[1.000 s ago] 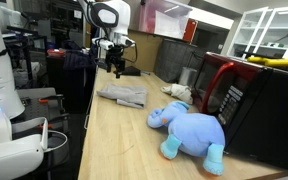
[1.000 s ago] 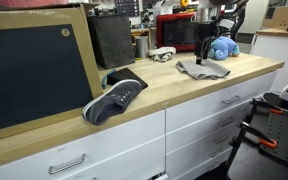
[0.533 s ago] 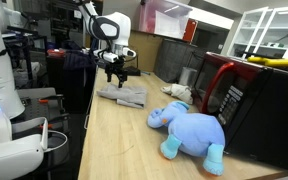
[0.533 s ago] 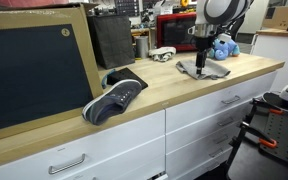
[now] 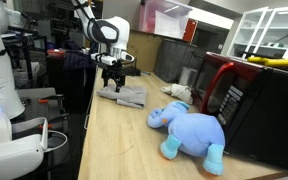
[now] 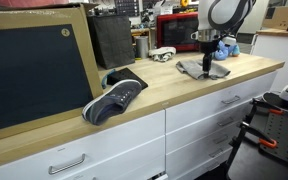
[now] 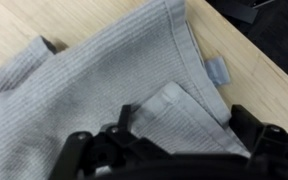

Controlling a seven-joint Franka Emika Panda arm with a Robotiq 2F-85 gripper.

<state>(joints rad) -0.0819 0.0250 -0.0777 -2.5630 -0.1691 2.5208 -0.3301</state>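
A grey ribbed cloth (image 5: 125, 95) lies crumpled on the wooden countertop (image 5: 119, 140); it also shows in the other exterior view (image 6: 204, 69) and fills the wrist view (image 7: 94, 90). My gripper (image 5: 112, 84) hangs just above the cloth's edge, fingers spread apart and empty. In the wrist view the open fingers (image 7: 174, 135) straddle a folded flap of the cloth with a small tag (image 7: 217, 70) nearby.
A blue stuffed elephant (image 5: 189, 128) lies on the counter next to a red and black microwave (image 5: 254, 100). A dark shoe (image 6: 114, 98) sits further along the counter beside a large cardboard box with a dark front (image 6: 34, 65). A white robot stands off the counter's side (image 5: 4, 90).
My gripper has come down over the grey cloth, now low over its edge.
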